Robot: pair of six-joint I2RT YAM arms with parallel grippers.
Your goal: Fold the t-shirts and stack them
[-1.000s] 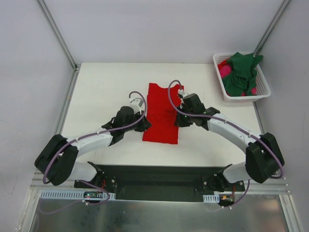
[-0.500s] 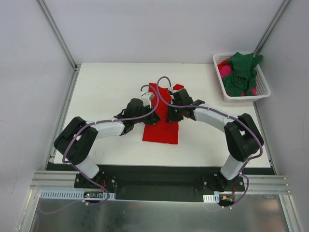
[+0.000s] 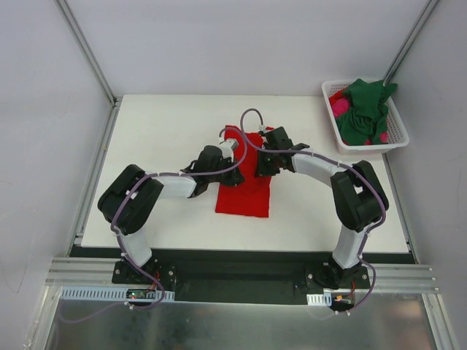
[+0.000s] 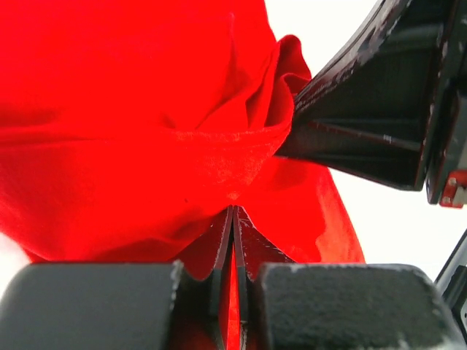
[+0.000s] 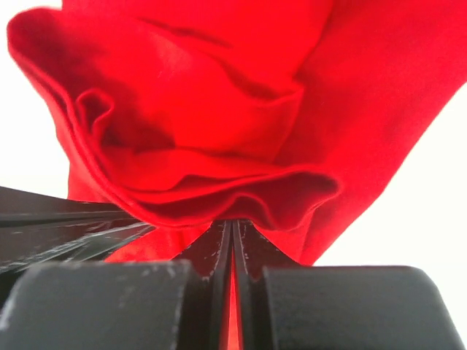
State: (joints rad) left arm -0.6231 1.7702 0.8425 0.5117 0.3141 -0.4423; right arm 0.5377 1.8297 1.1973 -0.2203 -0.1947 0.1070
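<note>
A bright red t-shirt (image 3: 245, 195) lies as a long strip in the middle of the white table. My left gripper (image 3: 230, 173) is shut on a bunched fold of its cloth (image 4: 182, 146), pinched between the tips (image 4: 233, 219). My right gripper (image 3: 263, 166) is shut on a gathered edge of the same shirt (image 5: 219, 124), right beside the left one (image 5: 231, 230). The two grippers nearly touch over the shirt's far half. A dark green t-shirt (image 3: 365, 109) and a magenta-pink one (image 3: 339, 107) lie heaped in the basket.
The white slotted basket (image 3: 373, 145) stands at the far right corner of the table. Metal frame posts (image 3: 87, 51) rise at the back corners. Both forearms arch low over the table on either side of the red shirt.
Both grippers have moved away from the bases and closer together over the red shirt, carrying pinched cloth with them. The elbows have swung in towards the middle.
</note>
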